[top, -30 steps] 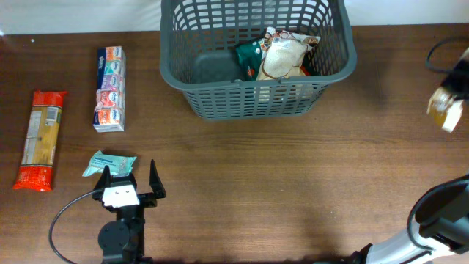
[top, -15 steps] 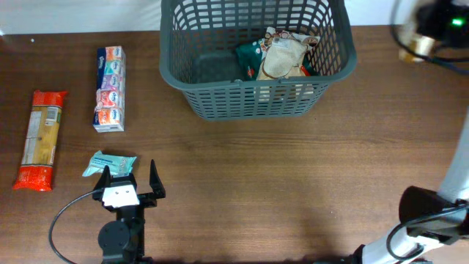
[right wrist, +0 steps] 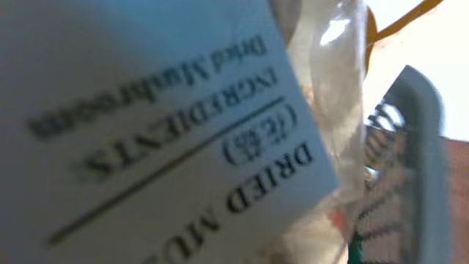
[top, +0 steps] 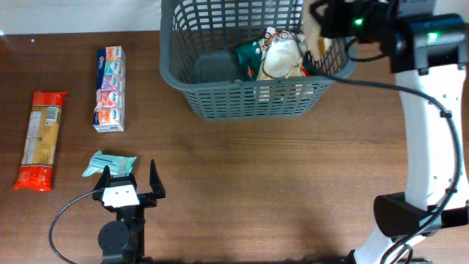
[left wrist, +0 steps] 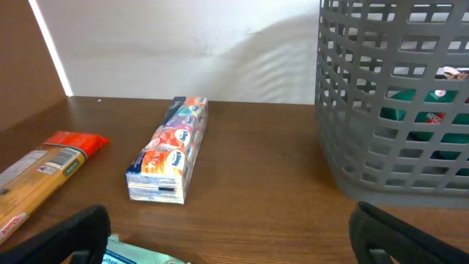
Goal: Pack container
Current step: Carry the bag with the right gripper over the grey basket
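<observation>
The right gripper [top: 323, 24] has swung in over the container's [top: 220, 103] upper-right corner, clutching a dried mushroom packet [right wrist: 161, 125]; the left gripper [top: 130, 174], lower left, gapes wide.

The brown tabletop [top: 256, 183] carries three packets on my left side, all apart from one another. A long pasta packet [top: 40, 139] with red ends lies farthest left. A multicoloured carton [top: 110, 89] lies beside it, lengthwise like the pasta. A small teal packet [top: 110, 163] lies nearer me than both. A white wall [left wrist: 183, 51] backs the tabletop. Filling my right wrist view, a dried-mushroom bag [right wrist: 146, 132] shows a white label reading "DRIED" and "INGREDIENTS".
</observation>
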Robot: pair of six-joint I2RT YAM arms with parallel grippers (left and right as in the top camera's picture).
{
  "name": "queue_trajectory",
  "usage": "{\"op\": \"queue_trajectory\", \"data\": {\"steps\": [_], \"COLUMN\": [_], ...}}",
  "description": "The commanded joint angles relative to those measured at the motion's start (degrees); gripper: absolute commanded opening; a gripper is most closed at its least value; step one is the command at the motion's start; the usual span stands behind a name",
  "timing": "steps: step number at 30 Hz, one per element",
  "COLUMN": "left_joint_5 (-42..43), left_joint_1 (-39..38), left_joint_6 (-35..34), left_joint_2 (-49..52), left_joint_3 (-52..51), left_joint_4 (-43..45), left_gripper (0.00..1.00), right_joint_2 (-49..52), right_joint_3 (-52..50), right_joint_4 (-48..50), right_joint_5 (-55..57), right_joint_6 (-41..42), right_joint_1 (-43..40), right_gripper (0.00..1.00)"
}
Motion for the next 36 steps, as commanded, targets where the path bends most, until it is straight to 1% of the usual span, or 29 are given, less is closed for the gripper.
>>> {"op": "queue_trajectory", "data": {"steps": [1,5,7,13,23,27,32,36], "left_joint_5": [0.6,0.6,0.6,0.6,0.6,0.6,0.6,0.6], "left_joint_1": [-0.2,-0.2,-0.2,-0.2,-0.2,-0.2,-0.2,-0.2], "left_joint_6": [-0.6,-0.6,-0.6,-0.6,-0.6,-0.6,-0.6,-0.6], "left_joint_2": [-0.5,-0.5,-0.5,-0.5,-0.5,-0.5,-0.5,-0.5], "left_joint_3": [-0.4,-0.4,-0.4,-0.4,-0.4,-0.4,-0.4,-0.4], "left_joint_4": [0.0,0.0,0.0,0.0,0.0,0.0,0.0,0.0], "left_gripper": [0.99,0.99,0.99,0.99,0.99,0.99,0.99,0.99], "right_joint_2": [0.5,2.3,3.8,9.6,17.5,18.6,19.0,19.0], "right_joint_3": [1.0,1.0,0.9,0.9,0.9,0.9,0.9,0.9], "right_joint_4": [0.2,0.2,0.2,0.4,3.8,4.9,5.2,5.0], "right_joint_5": [-0.9,0.1,1.9,2.5,4.3,9.1,18.9,20.3], "right_joint_6": [-5.6,-9.4,-9.4,-9.6,-11.1,-11.1,-11.1,-10.9], "right_joint_1": [3.3,5.5,5.9,6.1,6.0,5.9,4.6,1.8], "right_gripper": [0.03,0.04,0.03,0.04,0.04,0.03,0.04,0.04]}}
